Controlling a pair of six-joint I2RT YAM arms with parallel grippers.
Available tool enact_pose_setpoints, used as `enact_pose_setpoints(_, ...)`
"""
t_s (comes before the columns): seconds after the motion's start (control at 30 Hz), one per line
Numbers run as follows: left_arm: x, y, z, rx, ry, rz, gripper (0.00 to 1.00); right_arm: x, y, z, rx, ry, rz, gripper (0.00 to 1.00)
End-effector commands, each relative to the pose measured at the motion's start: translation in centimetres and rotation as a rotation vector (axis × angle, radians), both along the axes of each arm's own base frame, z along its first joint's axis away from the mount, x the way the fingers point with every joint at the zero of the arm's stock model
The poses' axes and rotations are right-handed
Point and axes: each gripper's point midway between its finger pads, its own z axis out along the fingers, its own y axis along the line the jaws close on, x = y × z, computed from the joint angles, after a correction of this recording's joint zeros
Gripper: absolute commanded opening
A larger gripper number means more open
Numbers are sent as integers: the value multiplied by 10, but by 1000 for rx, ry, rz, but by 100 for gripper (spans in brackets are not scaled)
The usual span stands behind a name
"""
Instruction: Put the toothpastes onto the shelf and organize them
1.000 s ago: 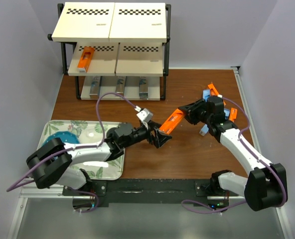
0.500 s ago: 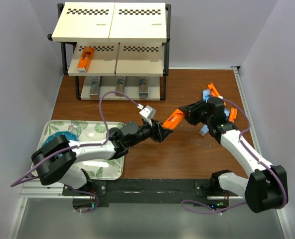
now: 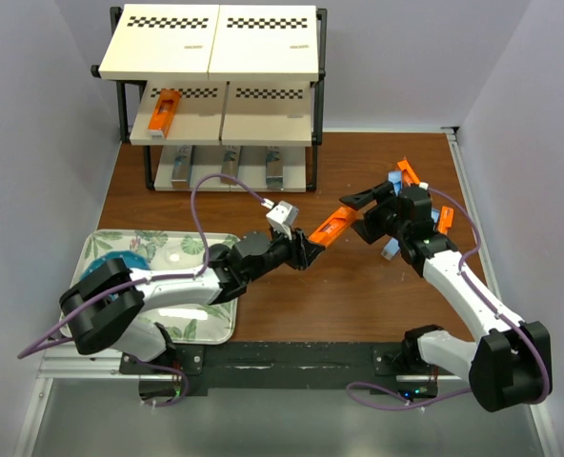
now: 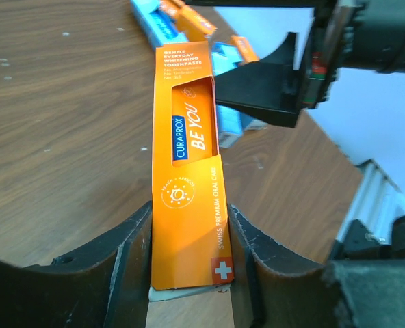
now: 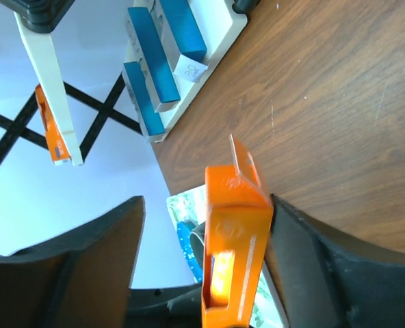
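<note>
1. Top view: the orange toothpaste box (image 3: 332, 227) sits over the table (image 3: 358, 305) between the two arms, well short of the shelf (image 3: 215, 57). The left gripper (image 3: 301, 252) has one end; the right gripper (image 3: 356, 214) is spread around the other.
2. Left wrist: both fingers (image 4: 137, 236) are pinched tight on the box's (image 4: 189, 171) long sides.
3. Right wrist: jaws wide, with a clear gap on one side of the box (image 5: 233, 232). The other finger (image 5: 305, 253) is just beside it, can't tell if it's touching.

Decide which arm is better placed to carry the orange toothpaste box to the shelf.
Probably left. The left gripper is shut on the orange box, the right gripper stands open, and the shelf sits on the left arm's side.
</note>
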Motion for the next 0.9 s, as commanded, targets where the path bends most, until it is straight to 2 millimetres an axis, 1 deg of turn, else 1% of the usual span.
enact_pose_setpoints(0.0, 18, 15, 41, -2, -132, 103, 24, 3, 2, 31, -41, -123, 51, 86)
enact_pose_setpoints(0.03, 20, 20, 48, 6, -152, 123, 22, 3, 2, 30, -60, -122, 64, 89)
enact_pose_setpoints(0.07, 27, 29, 47, 42, -161, 170, 21, 3, 2, 31, -76, -124, 78, 92)
enact_pose_setpoints(0.1, 32, 35, 53, 71, -194, 194, 19, 2, 3, 34, -95, -131, 92, 97)
enact_pose_setpoints(0.13, 34, 42, 63, 74, -216, 217, 18, 2, 2, 39, -132, -153, 116, 98)
enact_pose_setpoints(0.17, 42, 53, 63, 116, -233, 250, 18, 3, 1, 42, -150, -167, 125, 98)
enact_pose_setpoints(0.2, 45, 60, 77, 107, -257, 274, 18, 3, 0, 49, -184, -197, 142, 98)
enact_pose_setpoints(0.23, 48, 66, 83, 114, -272, 290, 18, 3, -2, 50, -208, -204, 141, 99)
enact_pose_setpoints(0.27, 57, 78, 86, 148, -295, 320, 18, 3, -4, 55, -229, -223, 142, 99)
enact_pose_setpoints(0.3, 60, 87, 98, 142, -317, 341, 18, 4, -6, 62, -269, -260, 153, 98)
enact_pose_setpoints(0.33, 64, 94, 104, 148, -327, 360, 18, 3, -8, 63, -292, -267, 160, 98)
enact_pose_setpoints(0.37, 74, 109, 105, 174, -329, 387, 18, 3, -12, 67, -316, -281, 152, 99)
enact_pose_setpoints(0.4, 80, 119, 117, 164, -340, 411, 18, 3, -13, 71, -349, -302, 166, 98)
enact_pose_setpoints(0.43, 86, 129, 120, 172, -342, 435, 18, 1, -14, 71, -365, -300, 172, 98)
enact_pose_setpoints(0.47, 95, 144, 123, 200, -353, 464, 18, 1, -16, 73, -378, -306, 172, 98)
enact_pose_setpoints(0.5, 99, 153, 135, 199, -375, 484, 18, 0, -17, 76, -400, -322, 178, 98)
enact_pose_setpoints(0.53, 103, 161, 140, 208, -387, 505, 18, -1, -18, 75, -408, -319, 182, 99)
enact_pose_setpoints(0.57, 111, 175, 144, 236, -400, 533, 18, -2, -18, 76, -412, -326, 183, 98)
enact_pose_setpoints(0.6, 116, 181, 154, 237, -415, 549, 18, -3, -18, 75, -413, -327, 185, 98)
enact_pose_setpoints(0.63, 122, 188, 158, 247, -424, 564, 18, -4, -18, 73, -411, -320, 191, 98)
enact_pose_setpoints(0.67, 131, 203, 158, 269, -424, 592, 18, -4, -17, 71, -408, -316, 196, 98)
enact_pose_setpoints(0.73, 146, 218, 165, 304, -439, 624, 18, -7, -14, 68, -393, -312, 213, 99)
enact_pose_setpoints(0.77, 156, 233, 173, 316, -452, 657, 18, -7, -14, 68, -391, -313, 213, 98)
enact_pose_setpoints(0.8, 164, 239, 171, 329, -448, 670, 18, -9, -13, 66, -392, -311, 220, 98)
enact_pose_setpoints(0.83, 172, 253, 173, 339, -449, 702, 18, -10, -13, 68, -392, -320, 222, 98)
enact_pose_setpoints(0.87, 178, 259, 176, 340, -458, 713, 18, -11, -14, 67, -398, -319, 225, 98)
